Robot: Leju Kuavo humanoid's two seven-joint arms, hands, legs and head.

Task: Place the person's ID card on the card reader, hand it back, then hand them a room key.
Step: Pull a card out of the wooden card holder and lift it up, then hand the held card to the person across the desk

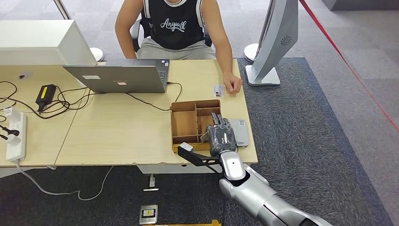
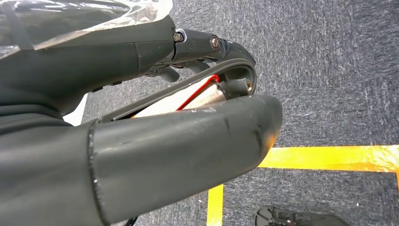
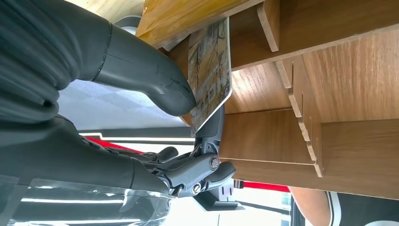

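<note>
Head view: the right hand [image 1: 221, 136] pinches a room key card [image 3: 210, 75] over the wooden tray [image 1: 184, 125] by the bench's right edge. The ID card [image 1: 217, 90] lies beside the person's hand [image 1: 232, 84], apparently returned; handover remains. The left hand's [image 2: 141, 141] fingers are unclear.

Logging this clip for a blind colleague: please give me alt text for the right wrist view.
The robot's right hand pinches a patterned card between its thumb and fingers, just over a compartment of a wooden divided box. The box's slotted dividers run behind the card, and a white surface with red stripes lies beyond the hand.
</note>
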